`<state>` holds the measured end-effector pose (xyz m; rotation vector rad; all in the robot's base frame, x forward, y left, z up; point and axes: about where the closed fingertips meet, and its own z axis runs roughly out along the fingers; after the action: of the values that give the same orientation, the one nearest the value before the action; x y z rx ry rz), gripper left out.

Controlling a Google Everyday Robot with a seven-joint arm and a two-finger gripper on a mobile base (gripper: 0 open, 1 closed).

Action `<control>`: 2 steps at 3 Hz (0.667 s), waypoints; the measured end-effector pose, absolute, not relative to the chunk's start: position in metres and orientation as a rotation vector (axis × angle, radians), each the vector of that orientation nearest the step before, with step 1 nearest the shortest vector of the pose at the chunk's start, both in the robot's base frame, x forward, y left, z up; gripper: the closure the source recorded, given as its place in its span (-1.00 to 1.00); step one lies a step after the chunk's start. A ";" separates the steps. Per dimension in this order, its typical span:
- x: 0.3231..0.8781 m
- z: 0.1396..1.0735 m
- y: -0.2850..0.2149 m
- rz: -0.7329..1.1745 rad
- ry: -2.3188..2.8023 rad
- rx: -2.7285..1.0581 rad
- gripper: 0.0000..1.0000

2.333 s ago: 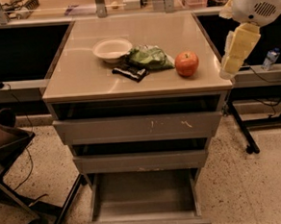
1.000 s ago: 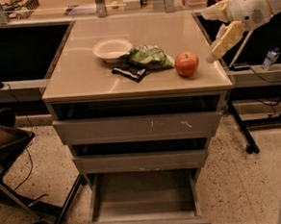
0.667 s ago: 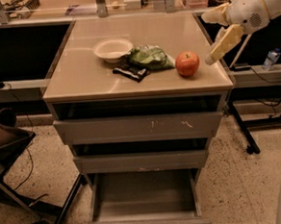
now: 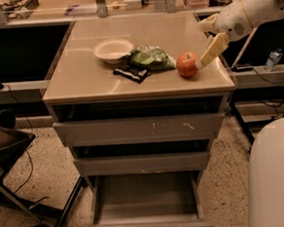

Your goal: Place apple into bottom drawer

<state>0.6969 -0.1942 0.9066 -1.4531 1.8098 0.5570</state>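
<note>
Up on the cabinet, the tabletop (image 4: 145, 83) carries everything. Below it, the bottom drawer (image 4: 146, 203) stands pulled well out, while the middle drawer (image 4: 141, 163) and top drawer (image 4: 138, 129) sit only slightly out. The white arm (image 4: 252, 10) reaches in from the right. The bowl (image 4: 113, 49) is at back left, with the green bag (image 4: 150, 57) beside it and a dark packet (image 4: 132, 73) touching the bag's front. The apple (image 4: 187, 65) rests on the tabletop near the right front corner. The tool (image 4: 211, 51) angles down at the apple's right side, tip just beside it; it is fully open.
</note>
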 end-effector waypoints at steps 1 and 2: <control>0.705 0.890 -0.196 0.591 1.832 -1.423 -1.00; 0.712 0.865 -0.198 0.646 1.863 -1.379 -1.00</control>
<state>0.7123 -0.1981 0.8653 -1.3794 1.8632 0.6459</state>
